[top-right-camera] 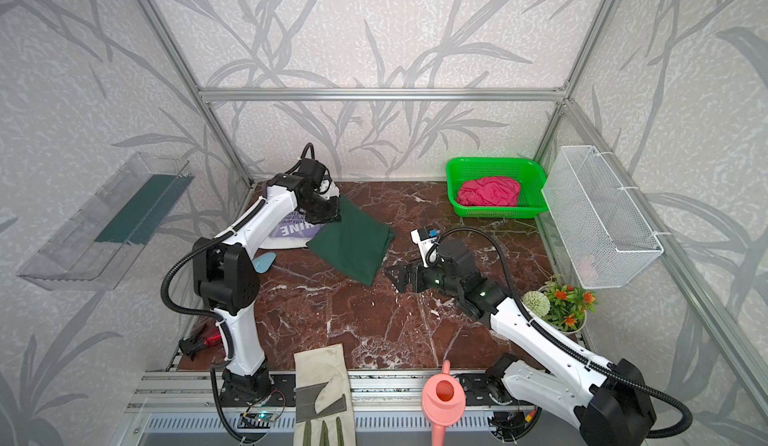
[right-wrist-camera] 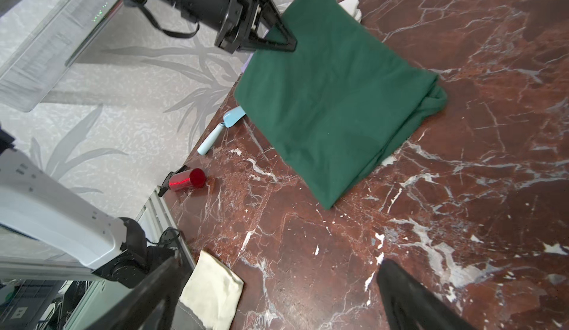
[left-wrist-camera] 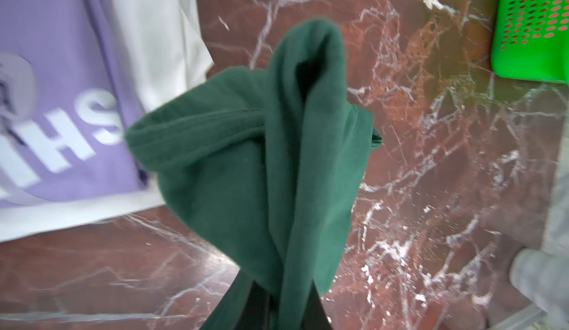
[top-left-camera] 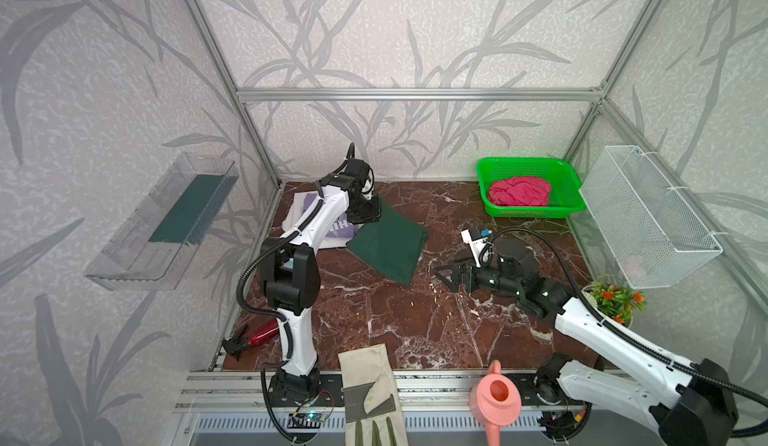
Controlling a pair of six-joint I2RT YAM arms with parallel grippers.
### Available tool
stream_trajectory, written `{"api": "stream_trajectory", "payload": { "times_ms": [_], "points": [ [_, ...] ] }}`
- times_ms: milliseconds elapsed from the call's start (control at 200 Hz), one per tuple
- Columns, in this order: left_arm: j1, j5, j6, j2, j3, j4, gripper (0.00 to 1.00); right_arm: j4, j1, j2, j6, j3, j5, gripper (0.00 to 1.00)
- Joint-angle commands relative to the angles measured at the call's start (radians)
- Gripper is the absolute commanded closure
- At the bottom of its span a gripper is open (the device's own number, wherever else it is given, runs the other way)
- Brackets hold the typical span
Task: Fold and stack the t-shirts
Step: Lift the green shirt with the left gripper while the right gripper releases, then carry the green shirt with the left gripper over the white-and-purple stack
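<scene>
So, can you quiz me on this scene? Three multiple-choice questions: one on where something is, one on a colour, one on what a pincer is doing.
1. Where does the pink-red t-shirt lie?
A) in the green basket
B) on the work glove
C) in the white wire basket

2. What colour is the t-shirt that the left pincer grips?
A) lilac
B) white
C) dark green

3. How is the right pincer?
A) shut on the work glove
B) open and empty
C) shut on the pink-red t-shirt

Answers:
1 A: it lies crumpled inside the basket's walls.
2 C: the dark green t-shirt is bunched between its jaws.
3 B: its fingers stand wide apart, nothing between them.
</scene>
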Motion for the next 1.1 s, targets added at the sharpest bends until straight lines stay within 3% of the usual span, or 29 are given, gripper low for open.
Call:
{"api": "stream_trajectory", "payload": {
  "times_ms": [0,195,335,565,1095],
  "points": [
    [-0.015,-0.126,0.083,0.075,0.158,-0.161,1.0,-0.007,0.019,-0.02,0.018,-0.024,0.012,0.01],
    [-0.027,-0.244,0.139,0.25,0.499,-0.31,1.0,-0.037,0.036,-0.039,0.011,-0.035,0.033,0.01],
    [-0.034,-0.339,0.174,0.317,0.655,-0.341,1.0,-0.064,0.038,-0.056,0.005,-0.04,0.043,0.01],
    [-0.036,-0.465,0.226,0.305,0.682,-0.291,1.0,-0.075,0.038,-0.056,0.013,-0.043,0.045,0.01],
    [-0.032,-0.542,0.285,0.255,0.738,-0.276,1.0,-0.062,0.047,-0.005,0.05,-0.033,0.033,0.01]
  ]
}}
